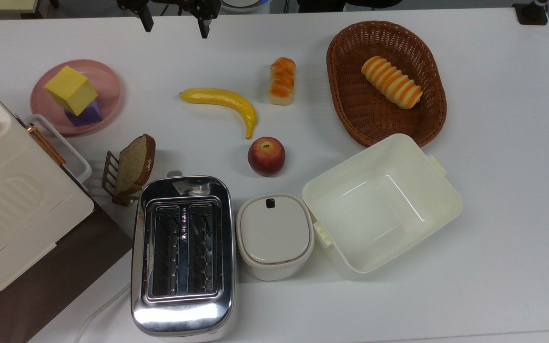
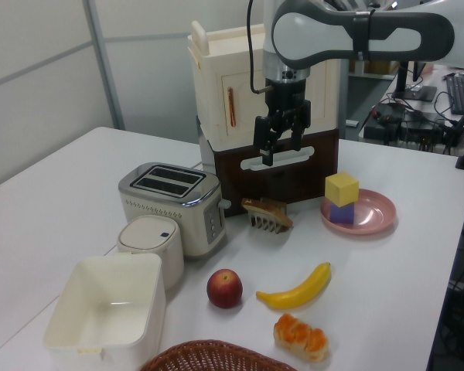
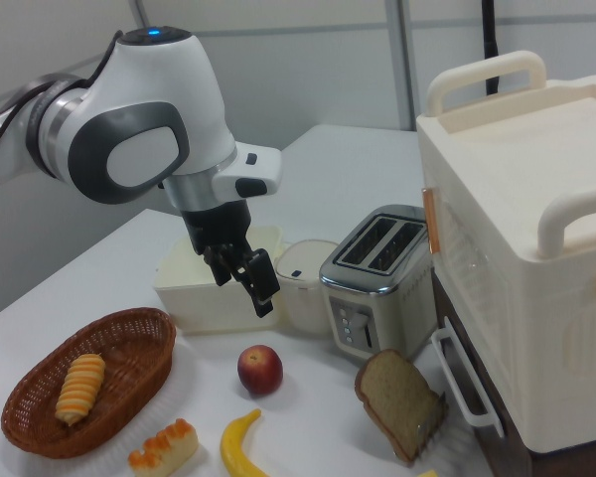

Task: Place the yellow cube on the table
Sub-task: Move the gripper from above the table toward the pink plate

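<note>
The yellow cube point(image 1: 70, 89) sits on top of a purple cube point(image 1: 86, 114) on the pink plate point(image 1: 107, 81), at the top view's left on the table point(image 1: 493, 143). The gripper point(image 1: 174, 26) hangs above the table's far edge, right of the plate in the top view, well apart from the cube, its fingers spread and holding nothing.
</note>
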